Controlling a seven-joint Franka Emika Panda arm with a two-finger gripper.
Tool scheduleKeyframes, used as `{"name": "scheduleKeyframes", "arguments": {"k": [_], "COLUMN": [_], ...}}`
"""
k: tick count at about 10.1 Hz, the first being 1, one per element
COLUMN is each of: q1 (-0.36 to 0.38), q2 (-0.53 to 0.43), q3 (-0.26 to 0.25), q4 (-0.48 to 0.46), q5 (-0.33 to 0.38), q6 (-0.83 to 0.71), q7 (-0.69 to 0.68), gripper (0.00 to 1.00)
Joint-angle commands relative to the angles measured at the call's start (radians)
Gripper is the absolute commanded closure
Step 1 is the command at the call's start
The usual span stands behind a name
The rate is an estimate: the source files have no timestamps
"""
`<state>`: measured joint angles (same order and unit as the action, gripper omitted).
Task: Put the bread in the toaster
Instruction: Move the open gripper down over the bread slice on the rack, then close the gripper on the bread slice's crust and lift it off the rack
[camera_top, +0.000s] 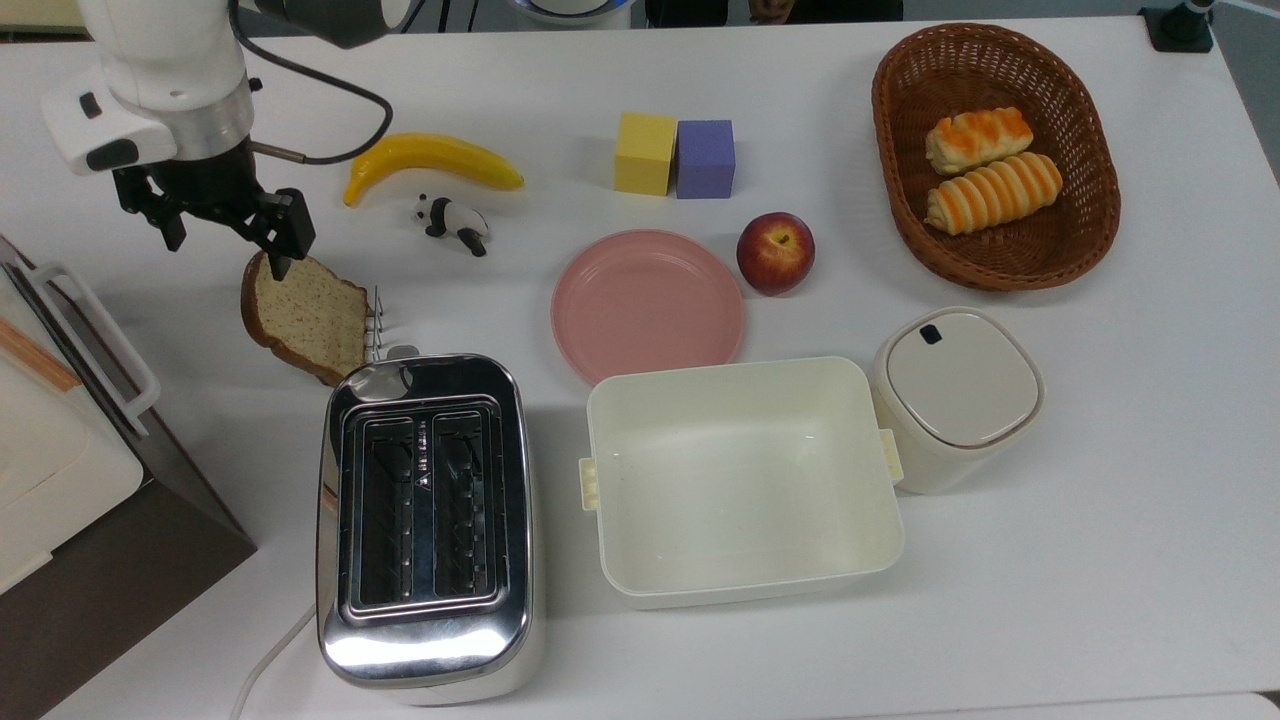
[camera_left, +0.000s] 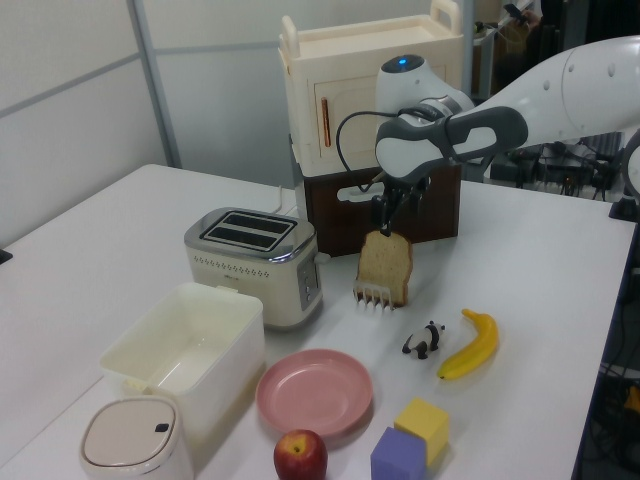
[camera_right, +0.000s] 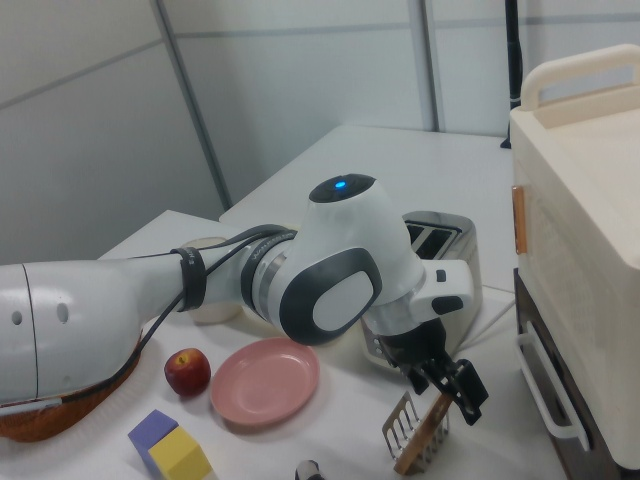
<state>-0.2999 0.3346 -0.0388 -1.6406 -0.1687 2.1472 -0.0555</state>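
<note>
Top view: the gripper (camera_top: 222, 231) is seen w/ its fingers spread apart, hung over the rounded top edge of the bread (camera_top: 305, 315); nothing is pinched. The bread is stood up in a small wire rack (camera_top: 377, 322), just beside the toaster (camera_top: 425, 520) on the top view's upper-left side of it. Both slots are seen empty.

Left view: the gripper (camera_left: 389, 215) is pointed down right above the bread (camera_left: 384, 267), w/ the tips about at its crust. The toaster (camera_left: 254, 263) is sat on the left view's left of the bread, near but apart.

Right view: the gripper (camera_right: 449, 389) is held at the bread's (camera_right: 428, 436) top edge, fingers parted; the rack (camera_right: 401, 422) is seen next to it, w/ the toaster (camera_right: 442, 248) behind the arm.
</note>
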Motion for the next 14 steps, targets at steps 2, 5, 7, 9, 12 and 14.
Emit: {"name": "scheduleKeyframes", "arguments": {"k": [2,5,7,9,12,14], "q1": [0.008,0.013,0.012,0.015,0.016,0.018], "q2": [-0.002,0.026,0.038,0.038,0.038,0.038], "q3": [0.004,0.013,0.046,0.048,0.057,0.057], "q4": [-0.008,-0.01,-0.011,-0.011,-0.011,-0.012], "q5": [-0.038,-0.081,-0.101,-0.106,-0.112,-0.115], "q6": [0.017,0.017,0.017,0.017,0.017,0.017], "q7": [0.016,0.011,0.011,0.013,0.019,0.017], "gripper": [0.0,0.0,0.0,0.83,1.0,1.0]}}
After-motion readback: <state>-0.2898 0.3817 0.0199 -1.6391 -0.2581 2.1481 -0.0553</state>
